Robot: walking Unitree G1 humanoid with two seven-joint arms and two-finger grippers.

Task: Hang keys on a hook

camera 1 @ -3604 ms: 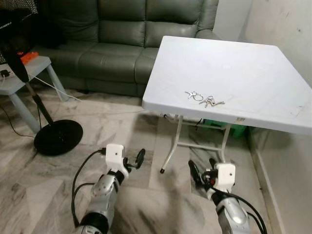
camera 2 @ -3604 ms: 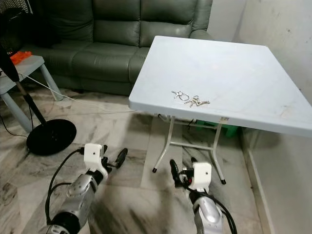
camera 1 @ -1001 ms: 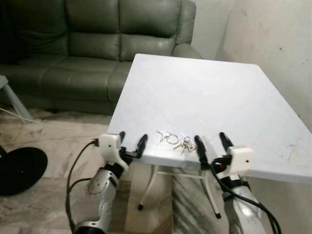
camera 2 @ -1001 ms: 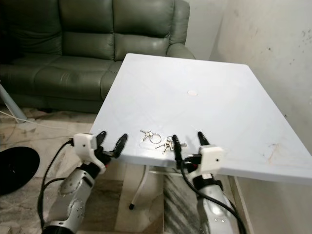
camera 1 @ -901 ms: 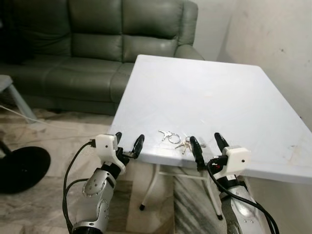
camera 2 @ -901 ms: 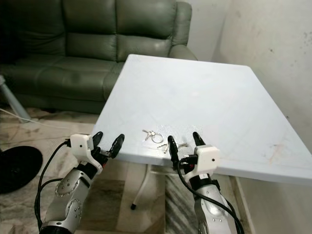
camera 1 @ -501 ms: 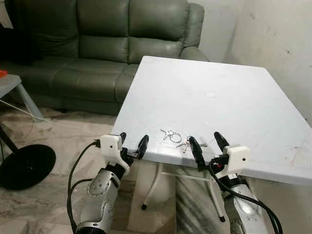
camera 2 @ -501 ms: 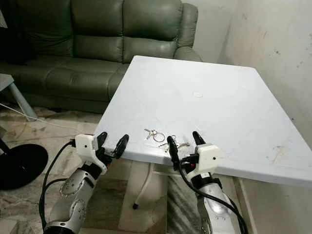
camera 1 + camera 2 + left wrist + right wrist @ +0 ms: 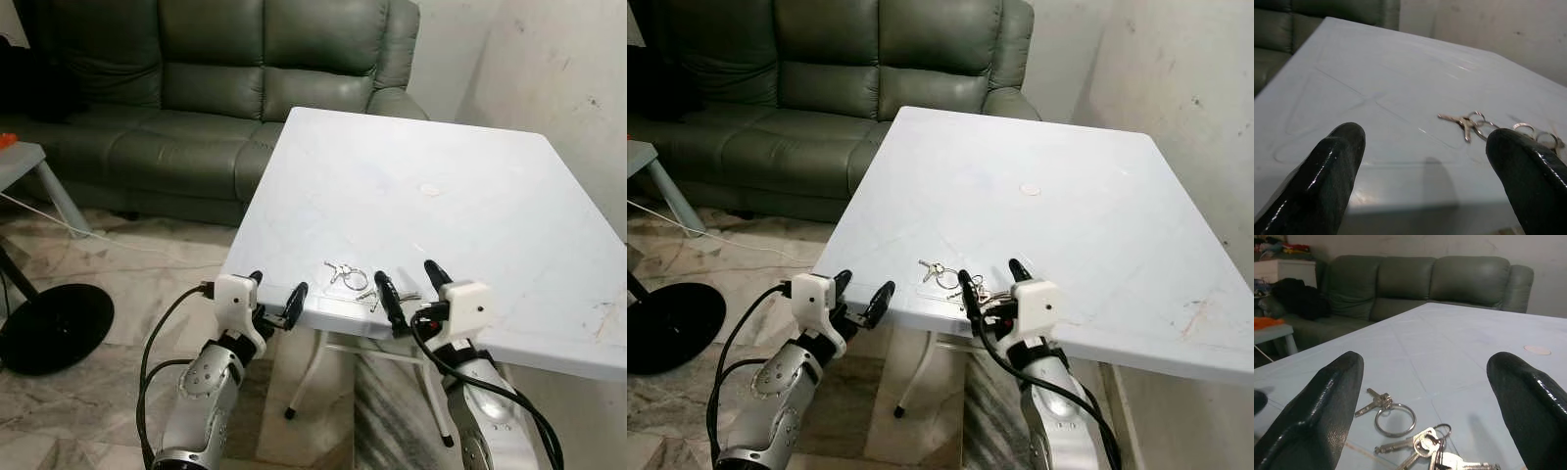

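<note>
**Right gripper poised over the keys**

The right gripper (image 9: 409,286) is held at the near edge of the white table (image 9: 470,186), fingers spread wide — the keys (image 9: 1415,435) are framed right between them, lying flat on the tabletop just ahead of the fingertips. The left gripper (image 9: 275,295) is also spread open, parked at the table edge, keys off to its right — near, not touching.

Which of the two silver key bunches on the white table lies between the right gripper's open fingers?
The silver key bunch nearer the right gripper; the ringed key bunch lies toward the left gripper.
</note>
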